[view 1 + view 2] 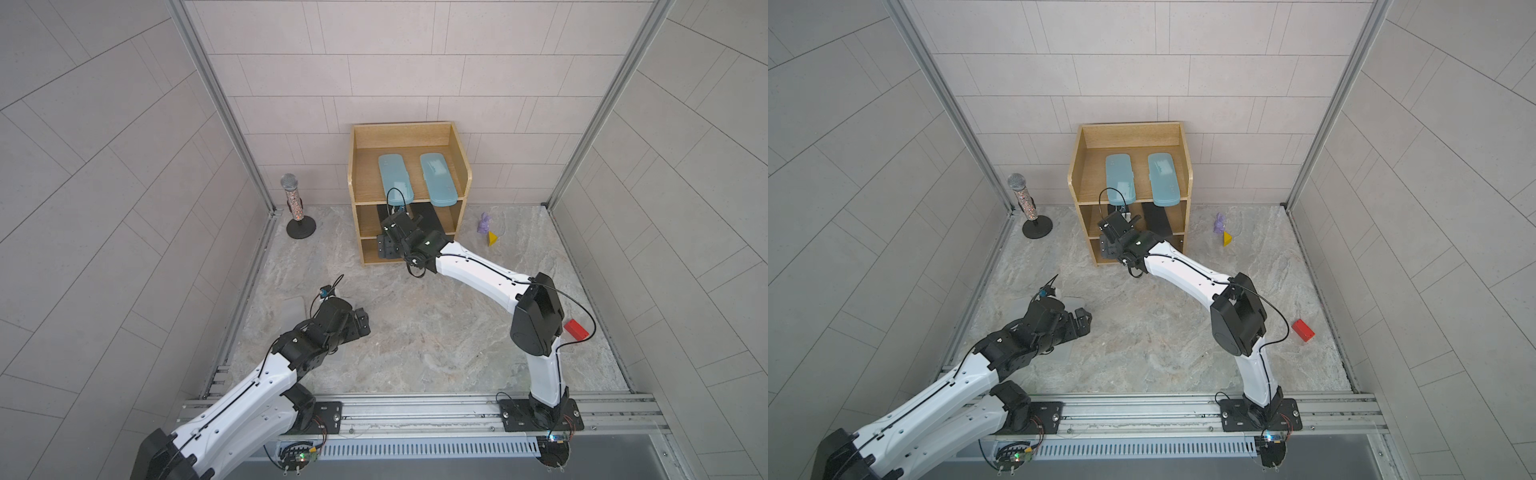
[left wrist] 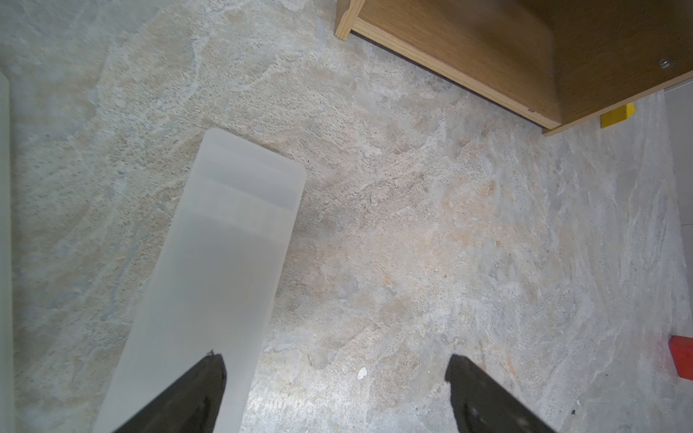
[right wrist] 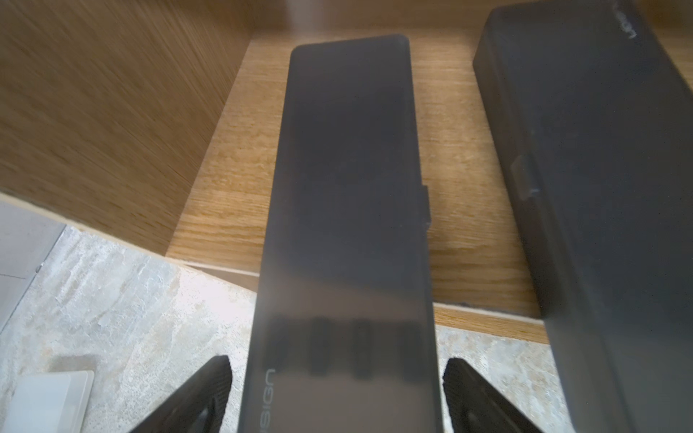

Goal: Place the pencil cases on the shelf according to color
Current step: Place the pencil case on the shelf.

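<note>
Right wrist view, and straight to the black case (image 3: pixel 348 168): lay flat and lengthwise on a tier of the shelf (image 3: pixel 232 187), far end well in, near end poking out past the front edge. Sat near a second black case (image 3: pixel 585 150) on the same board, not touching it. Judged from both top views to be the middle tier.

Looked like a stiff, hard-shelled plastic box, probably light. Smooth and matt too, so likely to slip under a loose pinch. Best taken across the narrow width near one end, as lined up here. Best to steer clear of the small clasp on one long side. Did not look fragile, though might skid on the board if nudged.

Now the right pincer (image 3: pixel 335 361): stood wide open, one finger either side of the case's near end, with a sliver of gap on each side. Held nothing, and touched nothing as far as could be told. Left the case resting on the board by its own weight.

Over to the left pincer (image 2: pixel 335 358) in the left wrist view: also spread wide and empty, hanging over a frosted whitish case (image 2: pixel 232 243) lying flat on the table (image 2: pixel 412 262). Could not tell whether a fingertip touched it.

Up on the top tier, spotted a light-blue case (image 1: pixel 395 176) and its light-blue twin (image 1: pixel 438 178), side by side.
</note>
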Controlling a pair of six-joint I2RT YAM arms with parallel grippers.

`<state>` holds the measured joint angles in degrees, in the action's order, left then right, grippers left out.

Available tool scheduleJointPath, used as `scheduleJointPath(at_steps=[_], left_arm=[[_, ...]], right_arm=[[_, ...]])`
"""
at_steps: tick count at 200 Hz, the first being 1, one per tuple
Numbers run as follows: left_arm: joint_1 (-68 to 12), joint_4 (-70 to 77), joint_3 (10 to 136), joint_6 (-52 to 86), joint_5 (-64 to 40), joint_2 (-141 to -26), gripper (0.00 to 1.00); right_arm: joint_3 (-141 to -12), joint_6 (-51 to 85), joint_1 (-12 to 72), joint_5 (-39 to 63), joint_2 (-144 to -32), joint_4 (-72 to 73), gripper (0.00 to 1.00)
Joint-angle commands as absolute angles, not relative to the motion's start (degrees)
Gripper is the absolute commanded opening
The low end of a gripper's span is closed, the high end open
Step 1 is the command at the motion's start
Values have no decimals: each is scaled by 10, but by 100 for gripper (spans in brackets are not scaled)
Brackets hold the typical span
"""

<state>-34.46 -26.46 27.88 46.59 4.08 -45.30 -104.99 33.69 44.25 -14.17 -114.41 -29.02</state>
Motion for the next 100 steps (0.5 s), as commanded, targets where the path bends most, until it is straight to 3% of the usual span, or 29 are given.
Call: scheduleJointPath(at_steps=[1, 100], left_arm=[[-341, -273, 292, 461, 45, -449, 100], [-319, -299, 295, 460, 91, -425, 100]], right_arm=[[-1025, 324, 446, -140, -1089, -303, 93], [-838, 332, 469, -135, -956, -253, 96]])
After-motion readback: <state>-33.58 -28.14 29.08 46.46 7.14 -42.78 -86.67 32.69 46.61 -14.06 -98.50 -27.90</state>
